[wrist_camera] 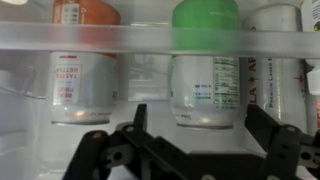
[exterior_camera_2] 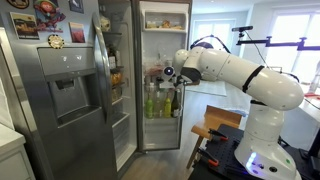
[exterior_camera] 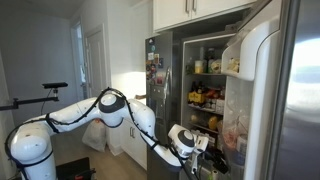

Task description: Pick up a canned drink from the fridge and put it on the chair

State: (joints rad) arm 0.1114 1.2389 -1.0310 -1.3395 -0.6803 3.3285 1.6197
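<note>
In the wrist view my gripper is open, with its two black fingers spread wide. A white canned drink with a green top stands just beyond them, behind a clear shelf rail. It sits between the jaws' line, and nothing is held. An orange-topped can stands to its left and another can to its right. Both exterior views show the arm reaching into the open, lit fridge, with the gripper at a shelf. A wooden chair stands beside the robot base.
The right fridge door is open and the left one is shut. The clear rail crosses in front of the cans. Bottles and food fill the other shelves. White bags lie on the floor by the wall.
</note>
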